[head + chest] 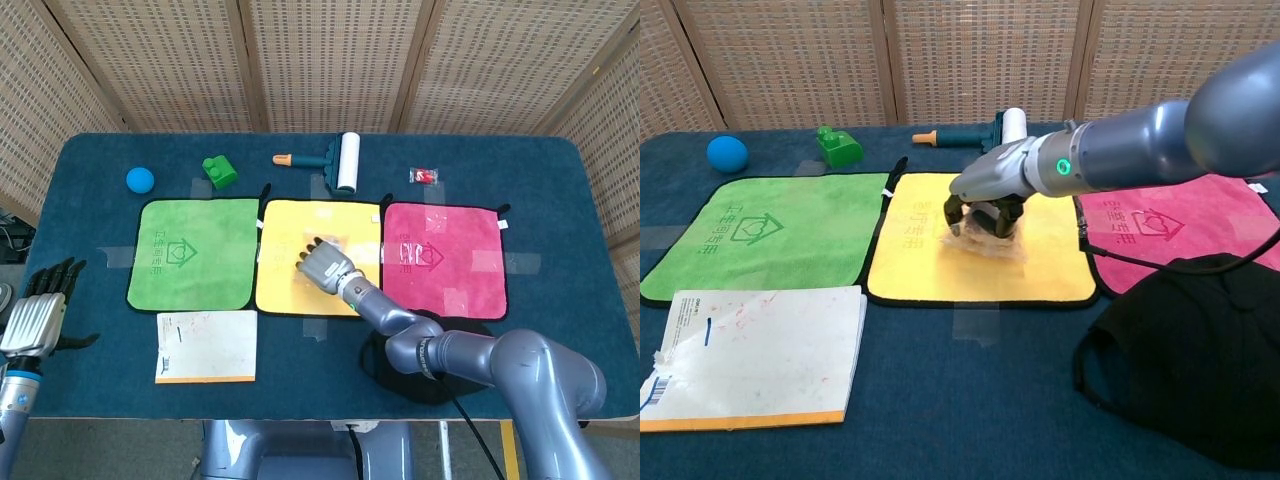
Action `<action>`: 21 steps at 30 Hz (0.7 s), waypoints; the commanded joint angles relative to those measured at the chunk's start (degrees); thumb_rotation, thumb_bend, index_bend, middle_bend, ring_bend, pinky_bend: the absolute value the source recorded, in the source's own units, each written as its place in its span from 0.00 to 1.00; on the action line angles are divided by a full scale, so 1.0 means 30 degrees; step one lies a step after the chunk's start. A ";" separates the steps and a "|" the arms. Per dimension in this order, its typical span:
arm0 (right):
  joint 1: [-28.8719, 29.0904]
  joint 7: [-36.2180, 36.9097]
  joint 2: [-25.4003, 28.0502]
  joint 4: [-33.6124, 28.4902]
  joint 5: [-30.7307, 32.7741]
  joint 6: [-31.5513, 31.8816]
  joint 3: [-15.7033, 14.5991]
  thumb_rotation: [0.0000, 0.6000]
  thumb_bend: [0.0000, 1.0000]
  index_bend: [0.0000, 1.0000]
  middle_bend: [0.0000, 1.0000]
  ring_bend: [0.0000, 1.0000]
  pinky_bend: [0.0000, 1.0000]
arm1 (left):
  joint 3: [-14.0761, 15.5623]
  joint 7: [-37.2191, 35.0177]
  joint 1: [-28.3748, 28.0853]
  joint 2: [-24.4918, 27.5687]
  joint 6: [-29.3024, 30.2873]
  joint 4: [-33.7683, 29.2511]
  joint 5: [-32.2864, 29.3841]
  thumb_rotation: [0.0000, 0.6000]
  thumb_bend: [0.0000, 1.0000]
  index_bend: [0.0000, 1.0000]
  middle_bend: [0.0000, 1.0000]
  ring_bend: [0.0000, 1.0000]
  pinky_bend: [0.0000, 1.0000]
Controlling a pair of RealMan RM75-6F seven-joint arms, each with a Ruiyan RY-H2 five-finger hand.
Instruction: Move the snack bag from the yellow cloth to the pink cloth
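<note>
While crinkly clear snack bag (988, 238) sits on fuzzy yellow cloth (910, 262) | right hand (985, 192) fingers (952, 212) pinch it

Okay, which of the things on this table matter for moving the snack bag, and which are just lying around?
Matter: snack bag, yellow cloth, pink cloth, right robot hand holding the bag.

Lying around: green cloth, blue ball, green block, lint roller, notebook, black cap, small red packet.
</note>
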 commanded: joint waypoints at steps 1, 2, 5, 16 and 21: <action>-0.0072 -0.0782 0.0801 -0.0748 0.1063 0.0468 -0.0840 1.00 1.00 0.32 0.29 0.22 0.21 | 0.0059 0.0061 0.0005 -0.0025 0.0033 -0.0048 0.0052 1.00 0.00 0.00 0.00 0.00 0.00; -0.0118 -0.0920 0.1042 -0.0925 0.1315 0.0566 -0.1058 1.00 1.00 0.32 0.30 0.22 0.21 | 0.0086 0.0083 0.0005 -0.0033 0.0044 -0.0076 0.0087 1.00 0.00 0.00 0.00 0.00 0.00; -0.0268 -0.1157 0.1709 -0.1588 0.1804 0.0912 -0.1520 1.00 1.00 0.33 0.31 0.22 0.21 | 0.0141 0.0138 0.0006 -0.0043 0.0089 -0.0151 0.0138 1.00 0.00 0.00 0.00 0.00 0.00; -0.1306 -0.1317 0.3822 -0.3290 0.0791 0.1809 -0.2864 1.00 1.00 0.35 0.32 0.22 0.22 | 0.0343 0.0117 0.0047 0.0032 0.0190 -0.0349 0.0434 1.00 0.00 0.00 0.00 0.00 0.00; -0.2091 -0.1616 0.4856 -0.3903 -0.0627 0.2170 -0.3891 1.00 1.00 0.36 0.33 0.22 0.22 | 0.0439 0.0033 0.0109 0.0120 0.0306 -0.0477 0.0680 1.00 0.00 0.00 0.00 0.00 0.00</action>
